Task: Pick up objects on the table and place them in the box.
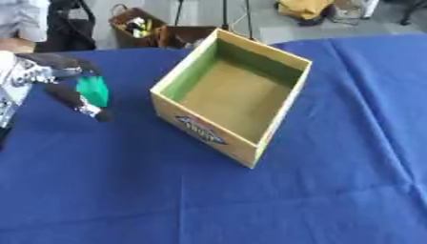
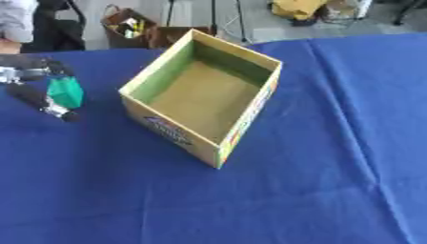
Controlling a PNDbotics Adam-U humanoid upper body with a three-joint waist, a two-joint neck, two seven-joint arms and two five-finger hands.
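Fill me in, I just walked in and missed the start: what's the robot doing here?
The left robot hand has its fingers curled around a green object, to the left of an open cardboard box on the blue tablecloth. Whether the object is lifted off the cloth cannot be told. The box looks empty inside, so the green object has not gone in yet. The right robot hand is not in view.

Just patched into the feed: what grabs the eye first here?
The open cardboard box, empty, sits askew mid-table on the blue cloth. At far left, the left hand has its fingers around a green object, left of the box.
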